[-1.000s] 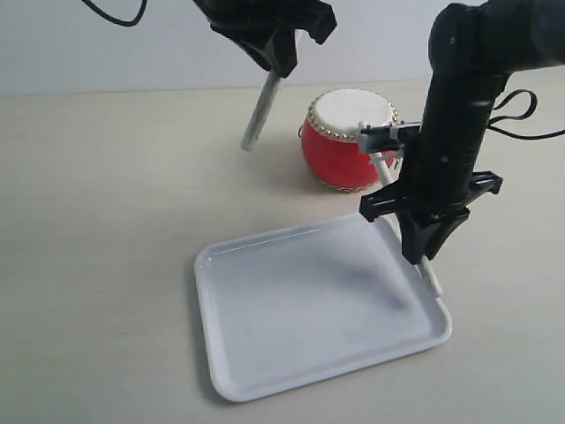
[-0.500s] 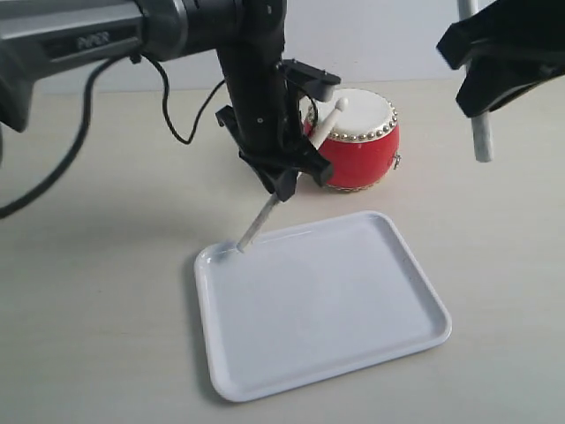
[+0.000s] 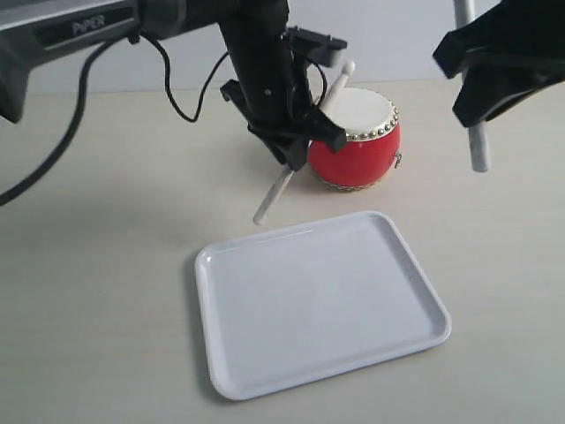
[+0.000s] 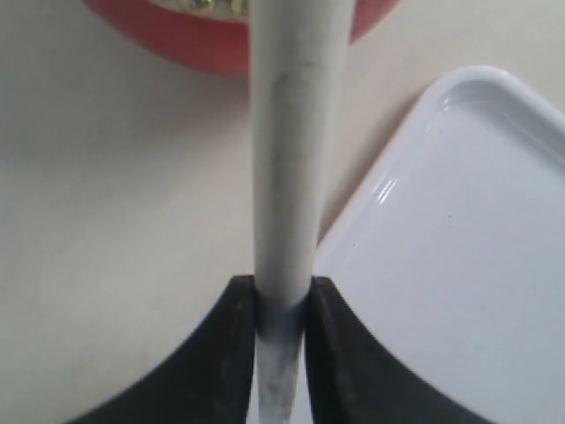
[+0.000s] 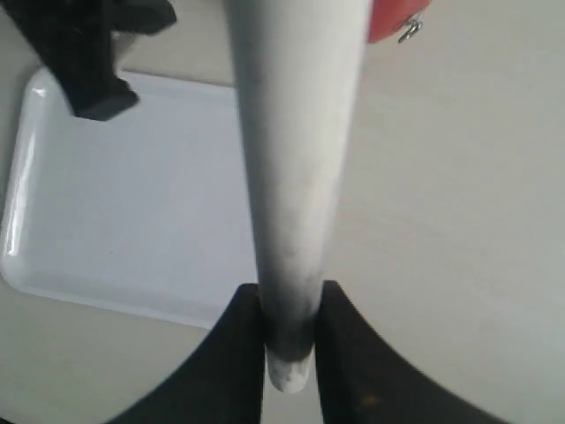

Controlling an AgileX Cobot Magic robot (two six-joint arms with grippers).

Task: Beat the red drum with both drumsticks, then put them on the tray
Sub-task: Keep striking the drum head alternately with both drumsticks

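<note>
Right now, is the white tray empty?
Empty: the tray is bare white; the left drumstick and right drumstick are both gripped.

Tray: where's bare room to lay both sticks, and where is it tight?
The tray floor is bare from rim to rim. Table left of it in the exterior view is open too. Tight: the strip between its far rim and the red drum, where the left pincer hangs with its drumstick.
</note>
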